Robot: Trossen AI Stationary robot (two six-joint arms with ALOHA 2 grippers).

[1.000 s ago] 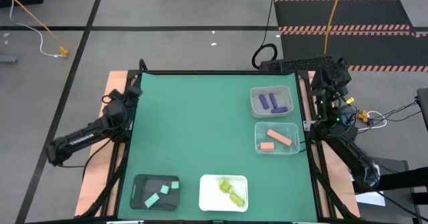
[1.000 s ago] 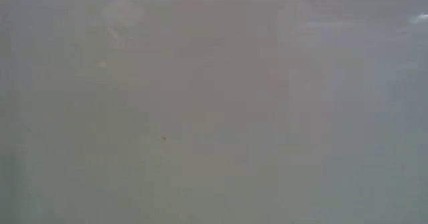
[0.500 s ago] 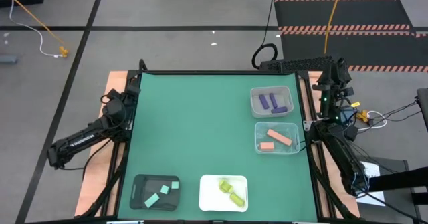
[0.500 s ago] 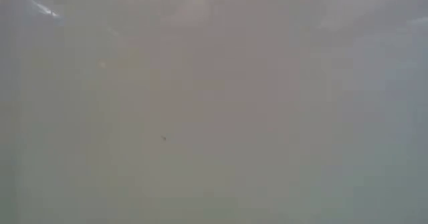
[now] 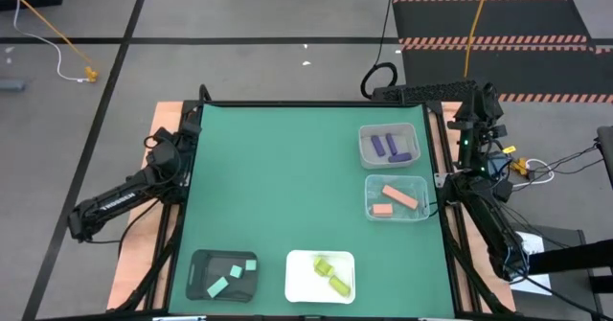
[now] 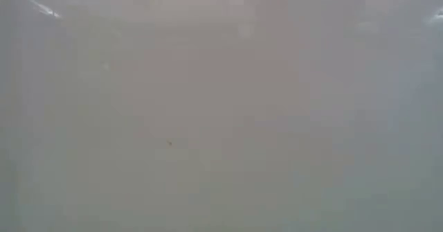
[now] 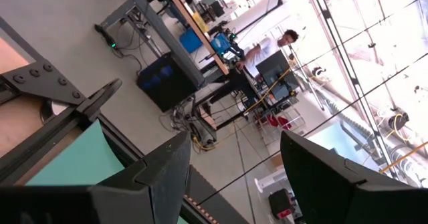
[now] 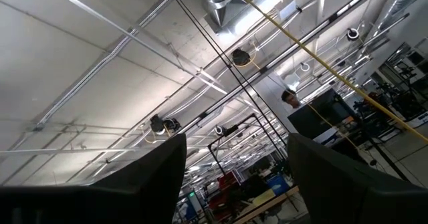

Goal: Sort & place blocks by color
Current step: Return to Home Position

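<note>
All the blocks lie in trays on the green table (image 5: 287, 187). Purple blocks (image 5: 391, 147) are in a clear tray (image 5: 368, 156) near the right far corner. Salmon blocks (image 5: 397, 198) lie in a second clear tray (image 5: 370, 212) just nearer. Mint blocks (image 5: 230, 275) rest in a black tray (image 5: 199, 285) and yellow-green blocks (image 5: 329, 273) in a white tray (image 5: 299, 287), both at the near edge. My left gripper (image 5: 192, 122) (image 7: 234, 136) waits open off the left far corner. My right gripper (image 5: 482, 99) (image 8: 235, 137) is open off the right far corner and points up at the ceiling.
Both arms stand outside the table's side edges. The middle and far left of the green surface hold no objects. A pale blank surface fills the low view and hides everything behind it. A person (image 7: 267, 47) sits at a desk far off in the room.
My right arm has swung slightly and straightened beside the table's right edge, then has kept still. The blocks and trays have not moved.
</note>
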